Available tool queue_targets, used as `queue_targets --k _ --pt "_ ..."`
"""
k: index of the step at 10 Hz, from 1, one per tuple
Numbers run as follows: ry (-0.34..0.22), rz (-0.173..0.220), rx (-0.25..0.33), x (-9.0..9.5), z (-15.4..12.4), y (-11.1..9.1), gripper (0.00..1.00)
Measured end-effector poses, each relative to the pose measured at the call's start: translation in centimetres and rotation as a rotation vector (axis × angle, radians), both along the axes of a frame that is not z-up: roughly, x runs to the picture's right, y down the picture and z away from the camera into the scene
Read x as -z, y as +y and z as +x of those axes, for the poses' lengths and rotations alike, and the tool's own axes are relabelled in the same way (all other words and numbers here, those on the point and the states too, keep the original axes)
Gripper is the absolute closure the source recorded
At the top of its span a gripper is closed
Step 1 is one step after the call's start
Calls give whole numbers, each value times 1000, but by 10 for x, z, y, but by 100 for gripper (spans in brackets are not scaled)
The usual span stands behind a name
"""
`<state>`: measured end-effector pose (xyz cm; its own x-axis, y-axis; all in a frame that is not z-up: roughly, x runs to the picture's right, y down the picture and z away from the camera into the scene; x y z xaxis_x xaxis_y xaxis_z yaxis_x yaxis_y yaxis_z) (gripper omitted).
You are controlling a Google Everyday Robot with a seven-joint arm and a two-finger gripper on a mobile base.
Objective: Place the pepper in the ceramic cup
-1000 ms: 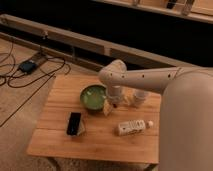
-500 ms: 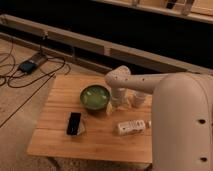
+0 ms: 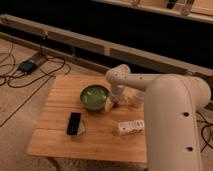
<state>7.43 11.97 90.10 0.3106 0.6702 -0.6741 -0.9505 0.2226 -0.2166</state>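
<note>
My gripper (image 3: 117, 98) hangs low over the wooden table (image 3: 55, 140), just right of the green bowl (image 3: 94, 96) and left of the ceramic cup. The small white ceramic cup (image 3: 134, 98) stands right of the gripper, partly covered by my arm. The dark red pepper shows as a small dark spot just under the gripper. A pale yellowish finger of my gripper is beside the bowl.
A white plastic bottle (image 3: 131, 127) lies on its side at the front right of the table. A flat black object (image 3: 74, 123) lies at the front left. My bulky white arm (image 3: 172, 120) covers the table's right side. Cables (image 3: 30, 70) lie on the floor to the left.
My arm has swung nearer the camera but fills less of the right side. The gripper has shifted slightly right, away from the bowl and toward the cup.
</note>
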Motion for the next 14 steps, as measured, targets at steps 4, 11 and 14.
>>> queue_targets --k 4,11,14 --pt "-12 25 2 -19 0 -13 20" --pt "-12 61 -9 -51 -7 -28 20" --pt "-18 74 -7 -60 -10 -34 39"
